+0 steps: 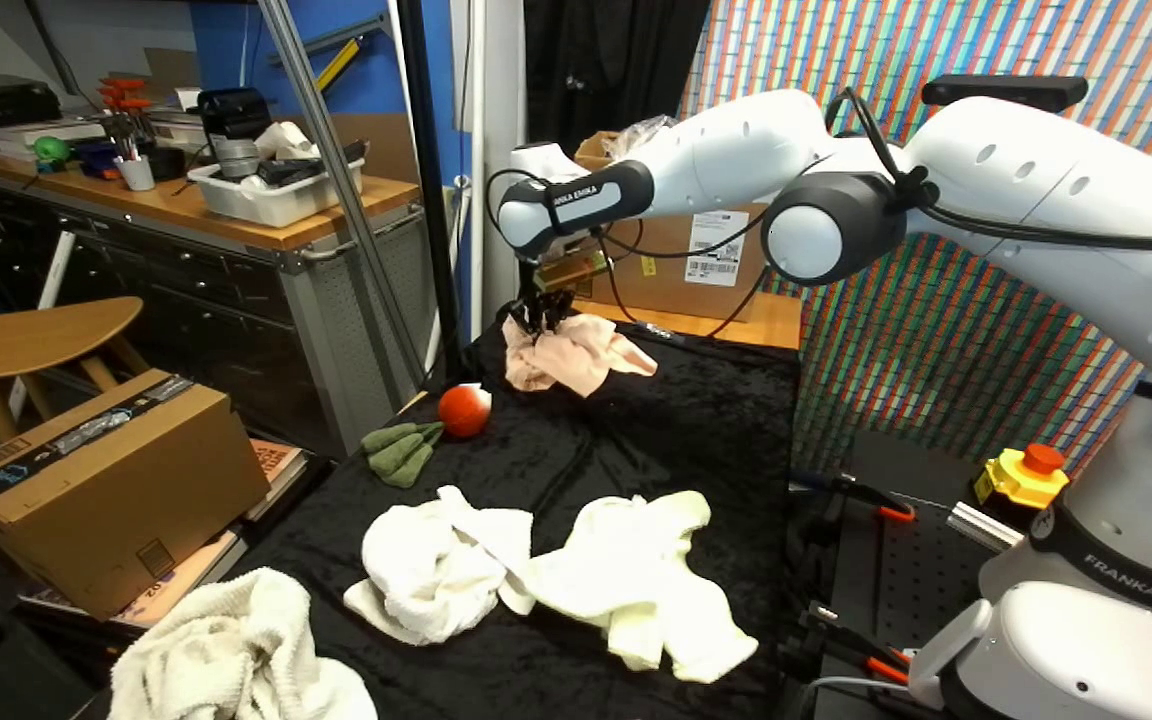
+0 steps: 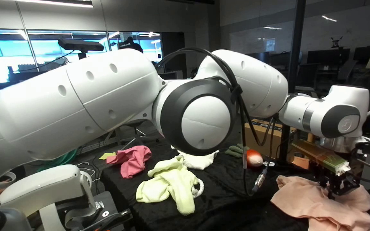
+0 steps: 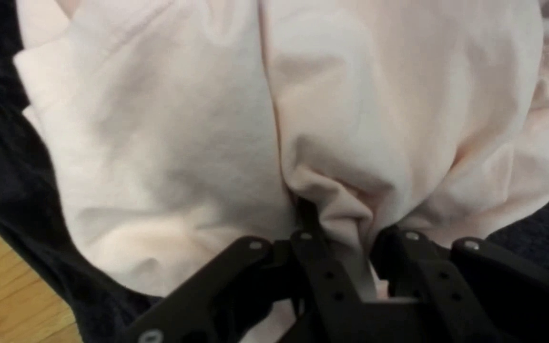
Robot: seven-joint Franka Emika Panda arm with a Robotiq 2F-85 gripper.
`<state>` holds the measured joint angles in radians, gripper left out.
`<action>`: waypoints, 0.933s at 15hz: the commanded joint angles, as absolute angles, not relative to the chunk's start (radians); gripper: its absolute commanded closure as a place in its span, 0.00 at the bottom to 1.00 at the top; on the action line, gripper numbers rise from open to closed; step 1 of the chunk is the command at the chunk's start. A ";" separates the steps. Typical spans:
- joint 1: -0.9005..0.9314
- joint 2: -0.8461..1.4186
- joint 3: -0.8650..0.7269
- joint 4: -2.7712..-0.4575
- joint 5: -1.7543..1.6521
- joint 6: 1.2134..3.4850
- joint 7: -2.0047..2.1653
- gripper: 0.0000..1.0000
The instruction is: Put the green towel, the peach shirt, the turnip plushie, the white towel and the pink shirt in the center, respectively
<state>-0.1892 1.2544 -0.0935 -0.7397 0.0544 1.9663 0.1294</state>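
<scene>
The peach shirt (image 1: 581, 355) lies bunched on the black-covered table, under the arm's hand in both exterior views. My gripper (image 3: 342, 228) points down into it and is closing on a fold; creases run into the fingers (image 3: 320, 259). The turnip plushie (image 1: 464, 410), red-orange with green leaves, rests beyond the cloths. Pale yellow-green, the green towel (image 1: 651, 580) is spread mid-table. Two white cloths show, a smooth-looking one (image 1: 436, 570) touching the green towel and a ribbed off-white one (image 1: 236, 650); which is the white towel I cannot tell. The pink shirt (image 2: 132, 160) shows only in an exterior view.
A small white ring-shaped cloth (image 2: 199, 189) sits against the green towel. Behind the hand, a large cardboard box (image 1: 671, 265) stands on a wooden surface (image 1: 781, 320). Another cardboard box (image 1: 126, 490) is beside the table, and a dark upright post (image 1: 431, 190) rises at the table's edge.
</scene>
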 commanded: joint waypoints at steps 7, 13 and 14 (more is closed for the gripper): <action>-0.200 1.121 -0.058 -0.822 0.061 1.791 -0.053 0.94; -0.195 0.913 -0.049 -1.066 0.072 1.804 -0.103 0.94; -0.195 0.879 -0.048 -1.109 0.074 1.808 -0.103 0.94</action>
<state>-0.1917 1.0292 -0.0618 -0.9115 0.0577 1.7917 -0.0742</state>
